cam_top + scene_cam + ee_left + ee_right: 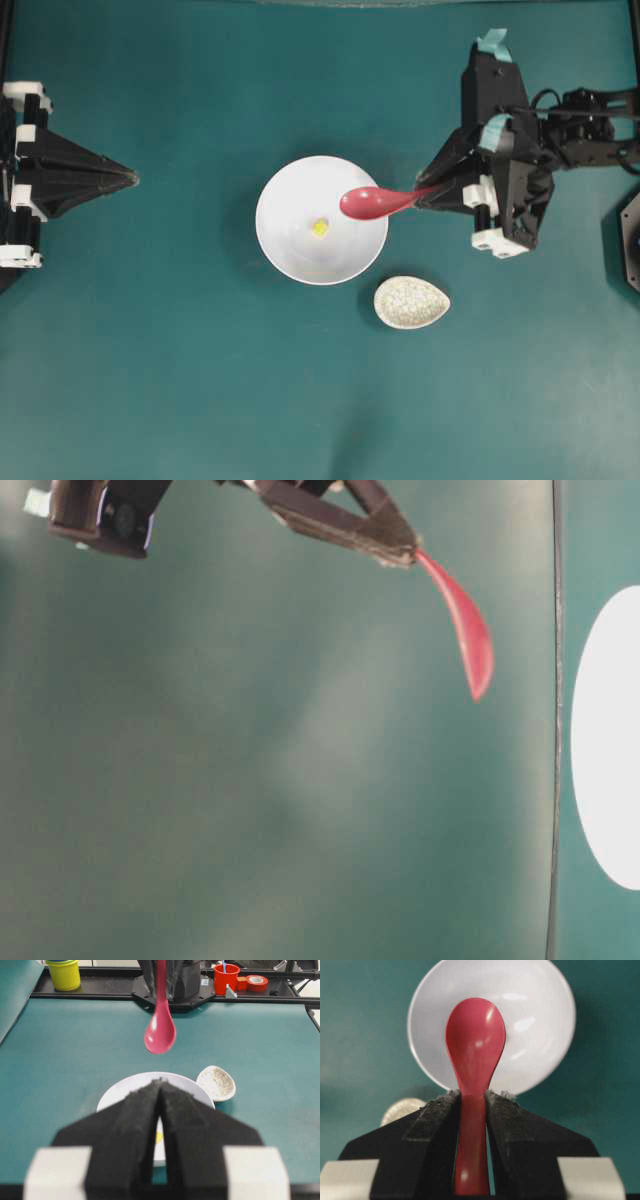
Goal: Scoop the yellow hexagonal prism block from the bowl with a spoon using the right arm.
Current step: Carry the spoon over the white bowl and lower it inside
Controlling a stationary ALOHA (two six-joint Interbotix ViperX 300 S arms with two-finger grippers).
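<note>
Overhead view, left to right: our left gripper (130,178) waits at nine o'clock of the bowl (290,255), fingers together. We see the yellow hexagonal prism block (320,227) lying near the bowl's centre. It looks tiny, light and hard, likely to skid on the glaze, so we would slide the scoop under it rather than pinch it. Our spoon (372,203) runs three to nine o'clock, scoop over the bowl's three o'clock rim, handle clamped between the right gripper (425,195) fingers above the worktop (150,380)
</note>
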